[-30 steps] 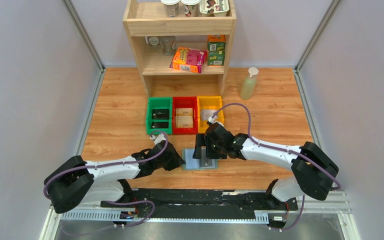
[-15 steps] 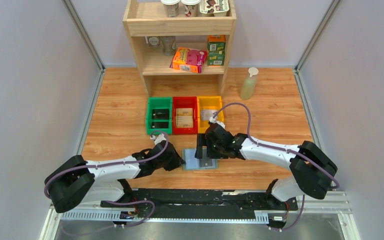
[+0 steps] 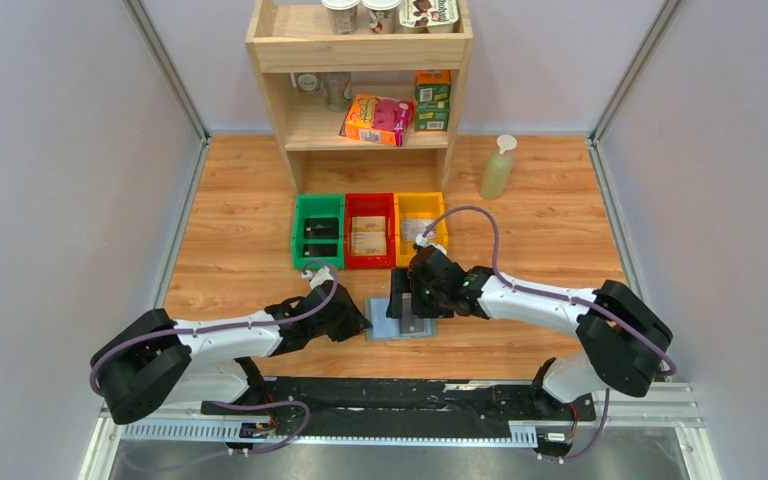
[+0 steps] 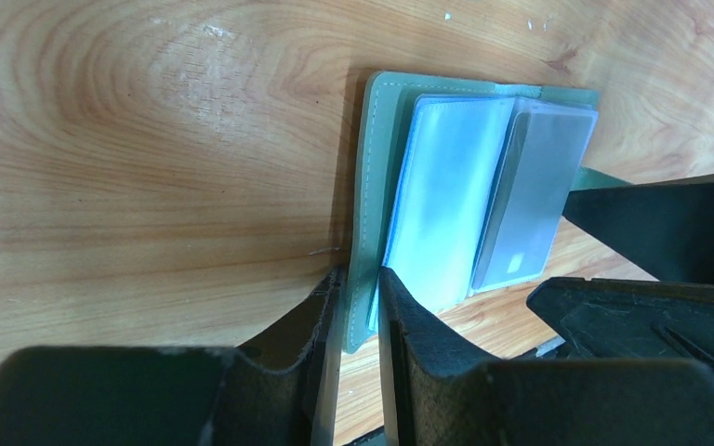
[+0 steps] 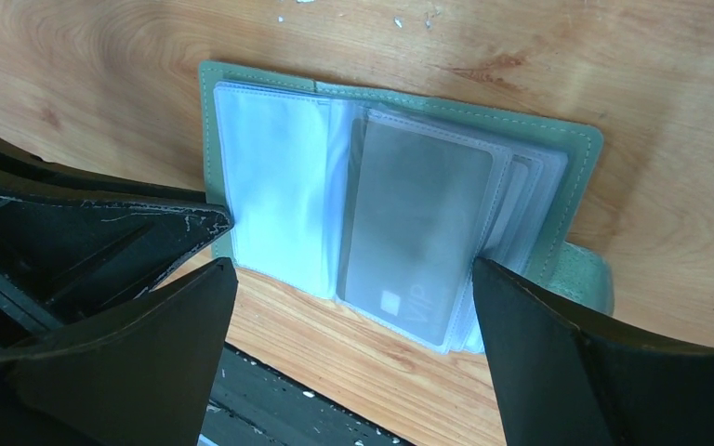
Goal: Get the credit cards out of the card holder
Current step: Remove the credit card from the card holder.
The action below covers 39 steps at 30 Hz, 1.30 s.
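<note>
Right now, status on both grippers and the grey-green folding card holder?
Left gripper shut on cover edge of grey-green folding card holder. Right gripper open over it. Holder lies open, grey card not yet out. Nothing in the way.

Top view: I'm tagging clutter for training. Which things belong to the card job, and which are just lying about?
Job: card holder, grey card in its sleeve, left gripper, right gripper.
Lying about: green bin, red bin, yellow bin, pump bottle, wooden shelf, orange box.
</note>
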Each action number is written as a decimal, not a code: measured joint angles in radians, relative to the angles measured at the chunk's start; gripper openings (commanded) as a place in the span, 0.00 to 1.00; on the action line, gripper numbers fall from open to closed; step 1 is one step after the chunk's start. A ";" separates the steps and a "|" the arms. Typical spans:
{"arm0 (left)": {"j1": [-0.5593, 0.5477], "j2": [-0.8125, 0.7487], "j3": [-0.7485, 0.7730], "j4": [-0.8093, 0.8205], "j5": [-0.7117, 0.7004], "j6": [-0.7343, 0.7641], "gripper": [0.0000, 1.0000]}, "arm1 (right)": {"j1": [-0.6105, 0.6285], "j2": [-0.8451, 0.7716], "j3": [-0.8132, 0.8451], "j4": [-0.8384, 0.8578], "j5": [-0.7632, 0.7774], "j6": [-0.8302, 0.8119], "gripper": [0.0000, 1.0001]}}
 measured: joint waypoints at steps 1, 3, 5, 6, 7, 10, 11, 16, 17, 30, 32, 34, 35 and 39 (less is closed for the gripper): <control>0.000 0.000 0.000 0.000 0.000 0.001 0.27 | 0.000 0.000 0.001 0.000 -0.003 0.000 1.00; 0.000 0.000 0.000 0.000 0.000 0.002 0.27 | 0.000 0.000 0.001 0.003 -0.008 -0.002 1.00; 0.000 0.000 0.000 0.000 0.000 0.004 0.27 | 0.000 0.000 0.001 0.005 -0.013 -0.003 1.00; 0.000 0.000 0.000 0.000 0.001 0.005 0.27 | 0.000 0.000 0.001 0.006 -0.016 -0.004 1.00; 0.000 0.001 0.000 0.000 0.001 0.005 0.27 | 0.000 0.000 0.001 0.008 -0.020 -0.004 1.00; 0.000 0.004 0.003 0.000 0.003 0.006 0.27 | 0.000 -0.002 0.001 0.011 -0.032 -0.008 1.00; 0.000 0.006 0.006 -0.001 0.004 0.008 0.27 | 0.000 -0.004 0.002 0.011 -0.034 -0.008 1.00; 0.000 0.012 0.009 0.000 0.005 0.012 0.27 | 0.000 -0.027 0.007 0.011 -0.053 -0.011 1.00; 0.000 0.013 0.010 0.000 0.006 0.012 0.27 | 0.000 -0.032 0.009 0.012 -0.058 -0.011 1.00; 0.000 0.019 0.011 0.008 0.011 0.012 0.27 | 0.006 0.016 0.022 0.186 -0.188 0.018 1.00; 0.000 0.018 0.011 0.009 0.011 0.011 0.27 | 0.006 0.060 0.022 0.221 -0.214 0.031 1.00; 0.000 0.016 0.011 0.010 0.011 0.011 0.28 | 0.006 0.100 0.022 0.243 -0.234 0.039 1.00; 0.000 0.012 0.011 0.008 0.011 0.010 0.29 | 0.007 0.114 0.022 0.247 -0.238 0.046 1.00; -0.001 -0.026 0.000 -0.002 0.005 0.006 0.34 | 0.007 0.129 0.028 0.257 -0.241 0.049 1.00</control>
